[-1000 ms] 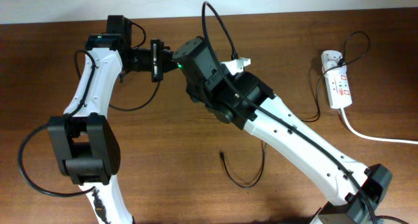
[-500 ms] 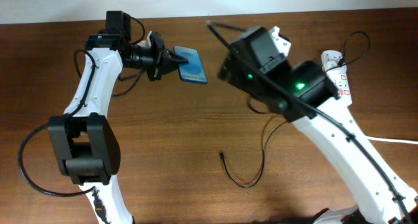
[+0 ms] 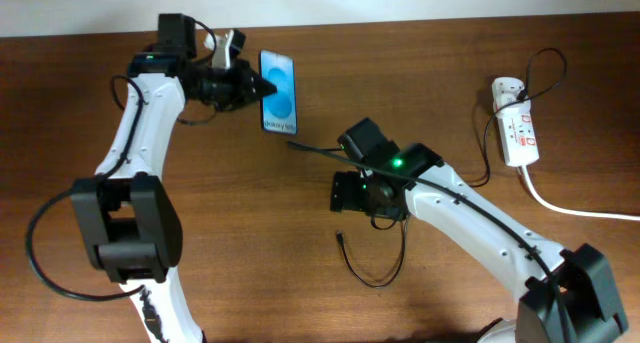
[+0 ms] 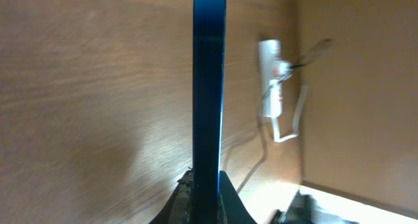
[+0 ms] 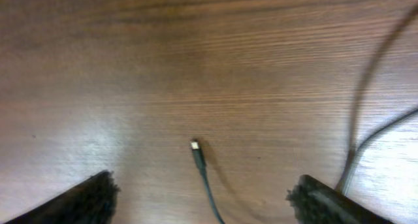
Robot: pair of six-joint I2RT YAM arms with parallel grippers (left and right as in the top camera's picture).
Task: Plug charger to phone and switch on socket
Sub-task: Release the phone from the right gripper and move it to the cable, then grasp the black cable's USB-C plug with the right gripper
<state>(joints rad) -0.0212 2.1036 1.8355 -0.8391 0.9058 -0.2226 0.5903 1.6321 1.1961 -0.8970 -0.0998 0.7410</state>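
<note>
My left gripper [image 3: 248, 84] is shut on the phone [image 3: 279, 91] and holds it above the table at the back, blue screen facing up. In the left wrist view the phone [image 4: 209, 87] shows edge-on between the fingers [image 4: 206, 201]. The charger is a thin black cable; its connector tip [image 3: 340, 237] lies on the table at the front middle. My right gripper [image 3: 347, 195] is open just above and behind the tip. In the right wrist view the tip [image 5: 194, 145] lies between the spread fingers [image 5: 206, 188]. The socket [image 3: 518, 131] lies at the far right and also shows in the left wrist view [image 4: 271, 80].
The charger cable loops [image 3: 378, 280] in front of my right arm and runs back to the socket. A thick white cord [image 3: 580, 209] leaves the socket toward the right edge. A stiff black robot wire [image 3: 315, 149] sticks out left of my right wrist.
My right arm swung away from the phone, first right, then down over the cable tip at mid-table. My left gripper turned the phone so its screen faces up.
</note>
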